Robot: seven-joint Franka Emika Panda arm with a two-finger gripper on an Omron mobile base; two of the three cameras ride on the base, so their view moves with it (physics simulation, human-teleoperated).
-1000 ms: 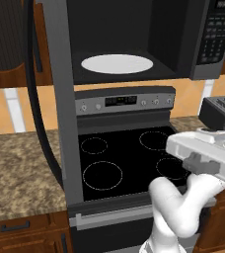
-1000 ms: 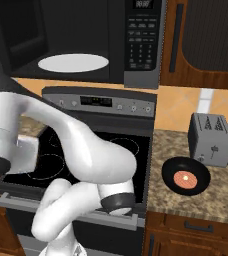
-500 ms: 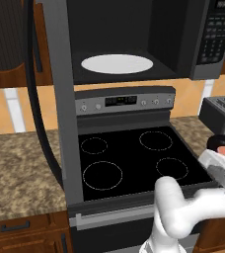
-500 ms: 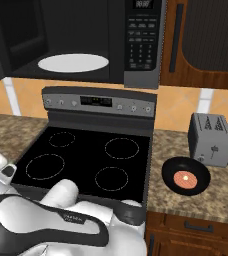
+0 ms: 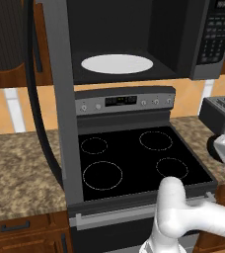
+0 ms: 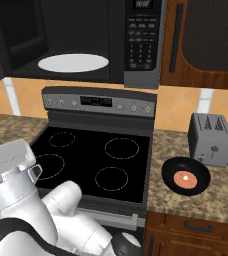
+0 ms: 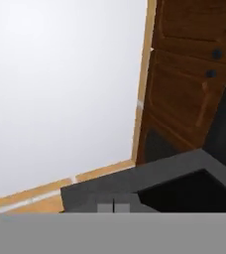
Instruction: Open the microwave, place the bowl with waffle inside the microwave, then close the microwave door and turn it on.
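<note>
The microwave (image 5: 134,44) (image 6: 86,40) hangs above the stove with its cavity exposed and the white turntable plate (image 5: 117,64) bare inside. The microwave door (image 5: 16,44) is swung wide out to the left. The black bowl (image 6: 186,176) sits on the granite counter right of the stove, in front of the toaster, with the reddish waffle (image 6: 184,178) lying in it. In the hand view my gripper (image 7: 114,207) is shut with nothing between its tips, and it faces a white wall and wooden cabinets. The arm (image 5: 183,217) is folded low in front of the stove.
A black-topped stove (image 5: 134,158) with a knob panel stands under the microwave. The grey toaster (image 6: 211,137) stands just behind the bowl. The microwave keypad (image 6: 141,45) is on the right. Granite counter (image 5: 16,168) runs on both sides, with wooden cabinets (image 6: 206,45) above right.
The arm has swung down and away from above the stove top, so the burners now show in full. The bowl, waffle and open door stay where they were. The gripper stays shut.
</note>
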